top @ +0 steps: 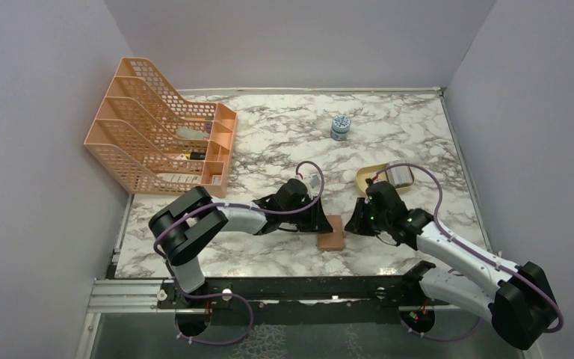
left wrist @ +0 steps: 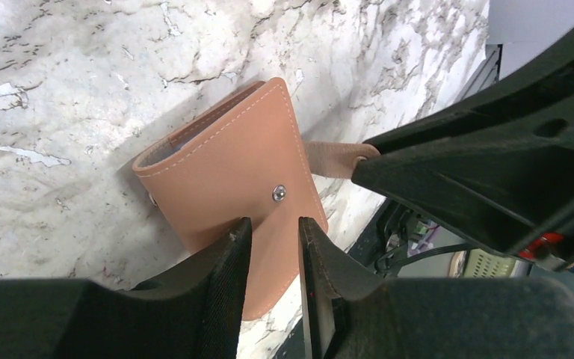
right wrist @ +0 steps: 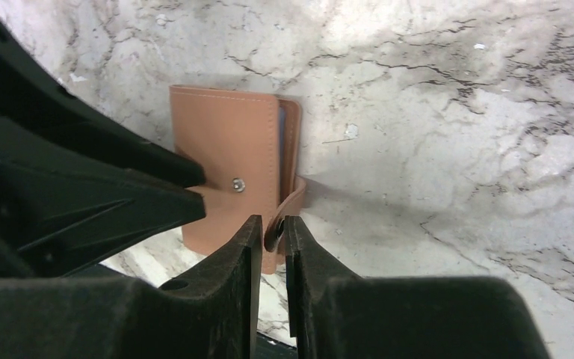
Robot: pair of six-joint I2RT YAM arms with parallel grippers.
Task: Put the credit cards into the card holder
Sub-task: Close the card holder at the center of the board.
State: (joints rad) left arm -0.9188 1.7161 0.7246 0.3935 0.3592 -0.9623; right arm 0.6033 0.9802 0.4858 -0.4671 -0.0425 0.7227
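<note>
The tan leather card holder [top: 332,233] lies closed on the marble table between my two grippers. It shows in the left wrist view [left wrist: 224,172] and the right wrist view [right wrist: 224,142], snap stud up. My left gripper [top: 321,222] rests over its left side, jaws slightly apart with the cover showing between them [left wrist: 273,239]. My right gripper [top: 353,222] is slightly open at the holder's strap [right wrist: 275,228], which is pulled out to the right [left wrist: 332,157]. No credit cards are in view.
An orange mesh file organiser [top: 161,138] stands at the back left. A small blue-and-white jar [top: 340,127] sits at the back centre. A beige oval tray with a grey block [top: 366,178] lies just behind my right gripper. Grey walls close in three sides.
</note>
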